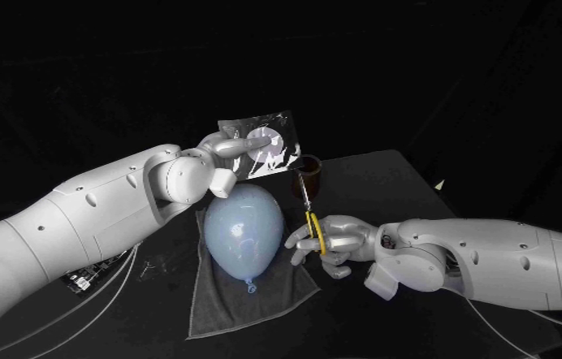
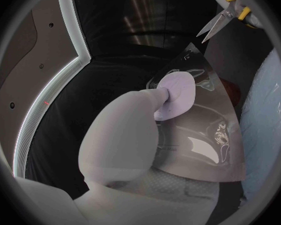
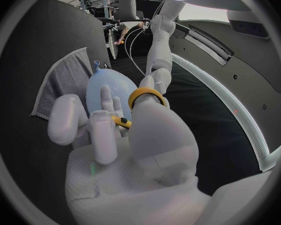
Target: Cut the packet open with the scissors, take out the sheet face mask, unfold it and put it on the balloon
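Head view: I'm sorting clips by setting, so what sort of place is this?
Probably a robot lab test bench: a black table against black drapes, and a grey cloth laid under a pale blue balloon as a staged prop.

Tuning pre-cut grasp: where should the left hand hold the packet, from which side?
Pinch its flat faces, coming in from the left-arm side, about as the left hand does now. The packet is a thin upright sheet, and the scissors in the right hand point up at its far edge, so keep fingers off that strip.
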Tool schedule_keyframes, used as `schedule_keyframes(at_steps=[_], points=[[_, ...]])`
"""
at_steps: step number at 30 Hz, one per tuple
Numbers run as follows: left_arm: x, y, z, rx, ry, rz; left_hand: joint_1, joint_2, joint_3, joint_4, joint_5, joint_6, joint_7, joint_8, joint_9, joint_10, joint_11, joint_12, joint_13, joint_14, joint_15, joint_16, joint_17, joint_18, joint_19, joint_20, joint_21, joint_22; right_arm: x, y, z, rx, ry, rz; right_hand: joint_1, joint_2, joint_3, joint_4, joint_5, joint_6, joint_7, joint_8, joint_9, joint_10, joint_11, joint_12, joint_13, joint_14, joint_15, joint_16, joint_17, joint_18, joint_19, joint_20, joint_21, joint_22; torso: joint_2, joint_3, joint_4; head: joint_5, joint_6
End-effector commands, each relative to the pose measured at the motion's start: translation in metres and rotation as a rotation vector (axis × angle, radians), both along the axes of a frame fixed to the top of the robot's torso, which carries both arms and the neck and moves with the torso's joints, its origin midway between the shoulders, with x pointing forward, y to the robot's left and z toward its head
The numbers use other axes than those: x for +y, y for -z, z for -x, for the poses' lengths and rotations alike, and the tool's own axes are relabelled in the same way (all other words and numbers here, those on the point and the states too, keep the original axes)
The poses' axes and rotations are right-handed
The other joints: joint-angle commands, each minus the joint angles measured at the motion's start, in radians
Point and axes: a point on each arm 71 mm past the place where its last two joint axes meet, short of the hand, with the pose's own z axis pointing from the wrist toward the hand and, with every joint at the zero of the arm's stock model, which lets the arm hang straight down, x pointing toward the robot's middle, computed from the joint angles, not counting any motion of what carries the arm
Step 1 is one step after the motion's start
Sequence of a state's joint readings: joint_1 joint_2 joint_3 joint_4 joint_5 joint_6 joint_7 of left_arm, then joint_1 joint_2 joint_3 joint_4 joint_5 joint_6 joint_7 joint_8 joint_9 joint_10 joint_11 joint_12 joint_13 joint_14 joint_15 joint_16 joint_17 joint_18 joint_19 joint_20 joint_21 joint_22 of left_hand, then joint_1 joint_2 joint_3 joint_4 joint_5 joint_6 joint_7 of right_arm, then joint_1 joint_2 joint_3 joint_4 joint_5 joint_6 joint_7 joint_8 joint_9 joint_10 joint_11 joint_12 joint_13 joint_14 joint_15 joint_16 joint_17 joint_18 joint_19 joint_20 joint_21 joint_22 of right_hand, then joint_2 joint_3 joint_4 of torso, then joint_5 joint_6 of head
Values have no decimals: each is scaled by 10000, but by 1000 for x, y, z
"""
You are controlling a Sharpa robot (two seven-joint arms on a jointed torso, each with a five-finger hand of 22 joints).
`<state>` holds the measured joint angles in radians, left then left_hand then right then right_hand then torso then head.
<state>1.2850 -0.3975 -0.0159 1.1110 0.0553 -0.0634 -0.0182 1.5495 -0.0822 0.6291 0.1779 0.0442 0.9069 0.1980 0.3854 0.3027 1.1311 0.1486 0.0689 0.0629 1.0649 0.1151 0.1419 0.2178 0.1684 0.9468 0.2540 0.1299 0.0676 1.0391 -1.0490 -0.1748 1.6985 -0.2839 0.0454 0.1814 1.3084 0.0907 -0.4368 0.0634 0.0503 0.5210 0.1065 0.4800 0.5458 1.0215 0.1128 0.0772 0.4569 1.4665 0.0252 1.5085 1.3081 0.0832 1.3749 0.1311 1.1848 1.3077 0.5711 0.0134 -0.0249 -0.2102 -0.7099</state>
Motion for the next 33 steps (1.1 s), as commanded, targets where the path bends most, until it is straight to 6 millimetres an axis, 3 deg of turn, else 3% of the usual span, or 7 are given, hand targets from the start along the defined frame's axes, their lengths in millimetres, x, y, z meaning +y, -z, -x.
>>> schedule_keyframes(at_steps=[1, 33], points=[[-3, -2, 2, -16, 151, 87, -25, 74, 41, 8, 46, 82, 19, 40, 15, 58, 6, -66, -12, 56, 9, -27, -9, 167, 55, 8, 18, -8, 1, 0, 0, -35, -83, 0, -119, -11, -236, 83, -15, -623, 892, 48, -18, -53, 29, -67, -35, 648, 101, -36, 935, 62, -25, 44, -63, 852, -3, -8, 5, 7, -2], [-9, -1, 7, 103, 625, -177, -60, 60, 80, -31, 47, 83, 25, 48, 22, 62, 10, -67, -13, 63, 10, -35, -11, 168, 59, 7, 16, -7, 4, -2, -2, -348, 131, -76, -112, 68, -230, 96, -14, -463, 836, 246, -39, -94, 9, -48, -304, 625, 88, -72, 850, 101, -113, 45, -234, 768, 5, -2, -7, 54, -22]])
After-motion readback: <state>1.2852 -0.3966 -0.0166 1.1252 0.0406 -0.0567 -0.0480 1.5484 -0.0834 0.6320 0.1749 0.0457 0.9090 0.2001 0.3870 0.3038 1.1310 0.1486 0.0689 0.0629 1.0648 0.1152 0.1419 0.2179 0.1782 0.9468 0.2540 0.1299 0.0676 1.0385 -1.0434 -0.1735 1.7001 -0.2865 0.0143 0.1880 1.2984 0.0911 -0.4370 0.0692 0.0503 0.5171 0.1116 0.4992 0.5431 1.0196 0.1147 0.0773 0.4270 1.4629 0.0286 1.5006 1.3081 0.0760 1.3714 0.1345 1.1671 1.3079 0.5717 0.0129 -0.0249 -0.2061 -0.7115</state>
